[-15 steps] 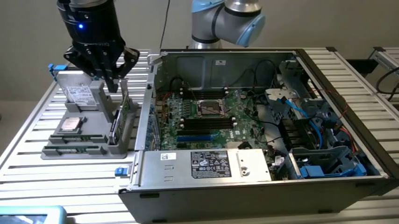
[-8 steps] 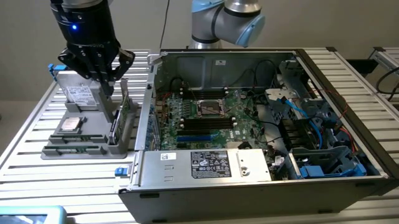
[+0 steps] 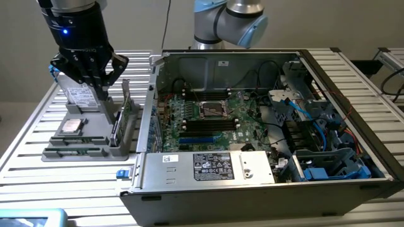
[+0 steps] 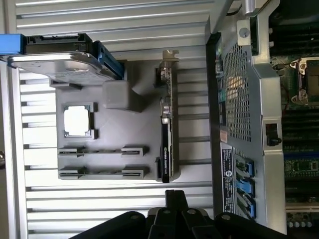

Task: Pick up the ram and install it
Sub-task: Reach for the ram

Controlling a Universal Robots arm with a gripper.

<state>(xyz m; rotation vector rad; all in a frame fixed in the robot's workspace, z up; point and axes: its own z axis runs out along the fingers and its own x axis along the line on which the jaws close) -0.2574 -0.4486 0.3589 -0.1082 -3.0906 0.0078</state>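
A black two-fingered gripper (image 3: 93,88) on the arm hangs high over the near end of a moulded grey plastic holder (image 3: 94,124) that stands on the slatted metal desk (image 3: 63,182), at the exterior view's left. Its jaws are clenched together with nothing between them; in the wrist view the tips (image 4: 173,195) show against the bare slats of the desk (image 4: 114,199), apart from the holder (image 4: 124,129).

The ram (image 3: 79,140), a long, thin green circuit-board stick, sits on edge in a slot at the near end of the holder, untouched and well below the gripper. A second green stick (image 3: 73,152) fills the parallel slot just beside it. In the wrist view the two show as dark lines in their slots (image 4: 102,151) (image 4: 102,173).

A silver hard drive (image 3: 81,97) stands upright at the holder's far left. A square silver processor chip (image 3: 71,126) lies flat between the drive and the ram. A taller green expansion card (image 3: 126,113) stands along the holder's side nearest the open grey metal computer case (image 3: 353,94), whose green motherboard (image 3: 208,118) lies exposed.
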